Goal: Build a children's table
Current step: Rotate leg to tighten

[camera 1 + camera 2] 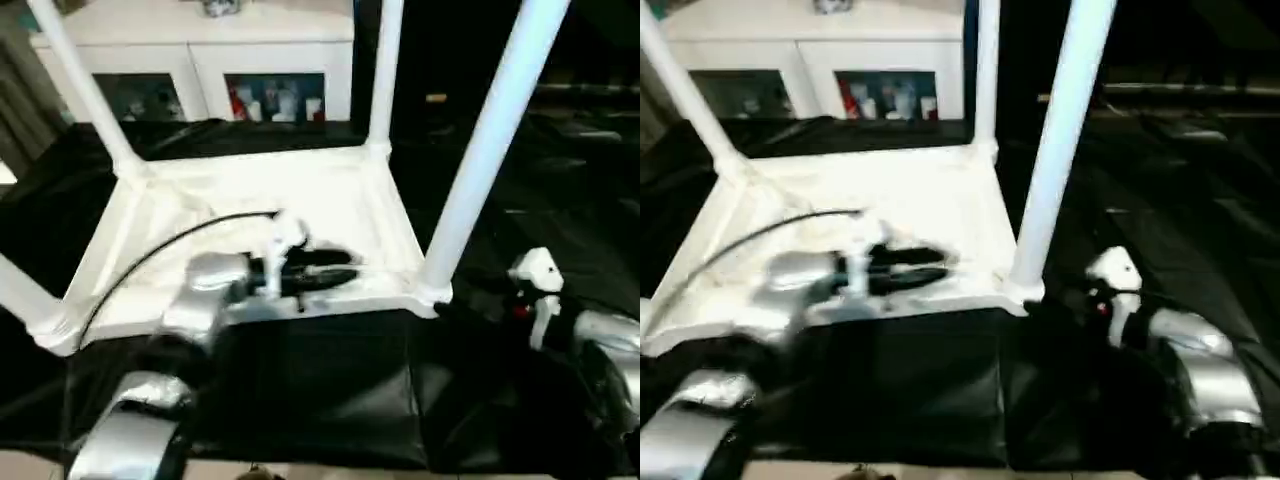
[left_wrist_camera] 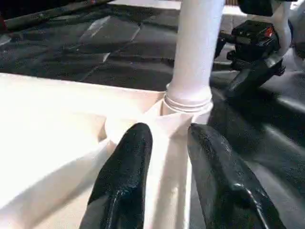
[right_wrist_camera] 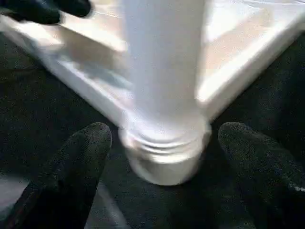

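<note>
From the head, the tabletop [image 1: 330, 215] lies upside down on the black worktop [image 1: 320, 390], with four legs standing straight up. The left end effector [image 1: 335, 272] rests over the near rim, fingers close together and holding nothing, aimed at 3 o'clock toward the near right leg [image 1: 480, 160]. The right end effector [image 1: 1080, 300] sits just beside that leg's foot

At the left wrist, the leg's socket [image 2: 188, 102] stands just past the fingertips

At the right wrist, the wide-open fingers [image 3: 71, 167] sit either side of the socket, not touching. This arm is nearer
</note>
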Tool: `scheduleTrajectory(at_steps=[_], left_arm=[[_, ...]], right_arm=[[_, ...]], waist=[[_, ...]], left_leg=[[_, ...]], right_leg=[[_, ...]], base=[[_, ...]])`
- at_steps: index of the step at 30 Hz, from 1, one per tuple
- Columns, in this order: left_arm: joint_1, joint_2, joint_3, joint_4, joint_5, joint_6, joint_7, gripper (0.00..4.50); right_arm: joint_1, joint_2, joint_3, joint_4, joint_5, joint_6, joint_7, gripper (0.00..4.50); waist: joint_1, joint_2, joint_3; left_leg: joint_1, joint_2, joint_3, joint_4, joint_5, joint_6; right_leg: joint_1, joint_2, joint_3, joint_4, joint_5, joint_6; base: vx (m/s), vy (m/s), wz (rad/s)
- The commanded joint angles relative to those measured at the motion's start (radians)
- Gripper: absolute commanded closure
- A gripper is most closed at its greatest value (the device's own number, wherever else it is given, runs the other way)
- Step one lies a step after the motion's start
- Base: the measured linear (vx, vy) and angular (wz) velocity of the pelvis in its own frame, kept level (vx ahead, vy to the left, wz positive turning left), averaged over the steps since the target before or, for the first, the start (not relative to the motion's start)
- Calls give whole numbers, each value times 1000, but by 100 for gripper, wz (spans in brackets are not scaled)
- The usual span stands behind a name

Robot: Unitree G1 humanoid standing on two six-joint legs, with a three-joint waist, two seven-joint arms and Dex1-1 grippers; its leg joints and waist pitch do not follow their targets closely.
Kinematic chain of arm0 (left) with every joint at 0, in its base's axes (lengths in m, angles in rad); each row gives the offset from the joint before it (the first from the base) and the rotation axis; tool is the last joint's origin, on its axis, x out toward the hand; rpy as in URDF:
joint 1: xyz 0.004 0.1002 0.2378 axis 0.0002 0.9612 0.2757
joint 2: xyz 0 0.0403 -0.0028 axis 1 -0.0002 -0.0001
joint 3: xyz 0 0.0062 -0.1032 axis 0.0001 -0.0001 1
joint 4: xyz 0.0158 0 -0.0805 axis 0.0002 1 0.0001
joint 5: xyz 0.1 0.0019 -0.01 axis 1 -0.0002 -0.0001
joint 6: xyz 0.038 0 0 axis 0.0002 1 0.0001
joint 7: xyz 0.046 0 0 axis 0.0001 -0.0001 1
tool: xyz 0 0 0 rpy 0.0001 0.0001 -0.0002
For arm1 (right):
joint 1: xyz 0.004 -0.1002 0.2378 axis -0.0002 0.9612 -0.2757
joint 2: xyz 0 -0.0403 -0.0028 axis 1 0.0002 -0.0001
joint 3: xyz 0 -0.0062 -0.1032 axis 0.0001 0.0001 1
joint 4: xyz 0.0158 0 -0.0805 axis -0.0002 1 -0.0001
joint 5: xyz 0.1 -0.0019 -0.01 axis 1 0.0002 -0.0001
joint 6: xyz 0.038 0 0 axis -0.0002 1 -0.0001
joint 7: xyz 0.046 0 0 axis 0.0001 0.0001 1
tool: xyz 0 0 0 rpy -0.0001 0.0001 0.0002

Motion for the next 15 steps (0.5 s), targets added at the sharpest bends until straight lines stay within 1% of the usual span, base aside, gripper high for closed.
scheduleTrajectory(at_steps=[1, 2, 3, 4, 5, 6, 7, 8, 9, 10, 11, 13, 14, 15], left_arm=[[17, 18, 13, -59, -24, 44, -14, 293], [50, 38, 12, -116, -39, 82, -22, 293], [58, 43, 10, -129, -42, 90, -25, 293], [80, 58, 5, -164, -49, 111, -30, 293], [99, 70, 1, -198, -54, 132, -33, 293], [107, 74, 0, -211, -56, 141, -33, 293], [117, 80, -3, -231, -58, 154, -33, 293], [139, 92, -8, -272, -63, 179, -32, 293], [155, 99, -10, -302, -70, 202, -29, 293], [167, 103, -11, -325, -75, 217, -27, 293], [174, 104, -11, -336, -78, 225, -26, 293], [187, 109, -12, -367, -86, 251, -16, 293], [197, 112, -14, -383, -89, 261, -11, 293], [207, 114, -17, -396, -89, 268, -6, 293]], right_arm=[[23, -32, -24, -84, 51, 60, 53, 46], [74, -83, -20, -184, 89, 132, 98, 46], [87, -97, -18, -206, 97, 147, 108, 46], [120, -127, -12, -251, 115, 177, 131, 46], [150, -152, -8, -283, 130, 198, 150, 46], [160, -160, -8, -292, 136, 205, 156, 46], [171, -170, -10, -304, 144, 215, 165, 46], [194, -188, -15, -333, 167, 244, 182, 46], [206, -194, -22, -358, 189, 267, 188, 46], [210, -191, -28, -379, 202, 276, 183, 46], [209, -187, -33, -390, 209, 278, 177, 46], [186, -157, -29, -423, 224, 308, 128, 46], [148, -120, -1, -435, 218, 325, 87, 46], [100, -76, 38, -438, 206, 343, 49, 46]], waist=[[-5, -21, -63], [-5, -20, -63], [0, -22, -63], [-2, -21, -62], [-4, -22, -58], [-5, -21, -55], [-9, -23, -52], [-9, -24, -53], [-8, -25, -51], [-10, -26, -49], [-14, -24, -48], [-20, -26, -47], [-21, -27, -47], [-29, -27, -46]], left_leg=[[19, 43, -15, -64, -175, 133], [20, 42, -14, -65, -176, 133], [23, 48, -16, -64, -178, 137], [19, 45, -17, -66, -179, 137], [19, 46, -17, -69, -204, 128], [21, 45, -16, -71, -230, 121], [21, 41, -15, -73, -265, 100], [23, 43, -17, -75, -273, 88], [24, 46, -19, -77, -279, 78], [22, 46, -20, -80, -281, 74], [21, 45, -21, -82, -292, 68], [27, 41, -22, -81, -309, 50], [26, 40, -23, -83, -306, 47], [23, 37, -24, -84, -311, 40]], right_leg=[[46, -42, 21, -51, -163, -266], [48, -41, 22, -53, -163, -263], [48, -44, 24, -51, -157, -263], [49, -44, 23, -53, -170, -255], [48, -45, 23, -58, -210, -246], [43, -45, 23, -64, -252, -241], [41, -45, 21, -73, -336, -222], [42, -47, 22, -74, -361, -212], [40, -48, 25, -77, -384, -199], [42, -47, 26, -76, -385, -196], [38, -45, 24, -78, -405, -186], [32, -45, 25, -83, -452, -166], [32, -45, 25, -84, -456, -165], [30, -45, 23, -84, -478, -157]], base=[[0, 0, 0], [0, 0, 0], [0, 0, 0], [0, 0, 0], [0, 0, 0], [0, 0, 0], [0, 0, 0], [0, 0, 0], [0, 0, 0], [0, 0, 0], [0, 0, 0], [0, 0, 0], [0, 0, 0], [0, 0, 0]])
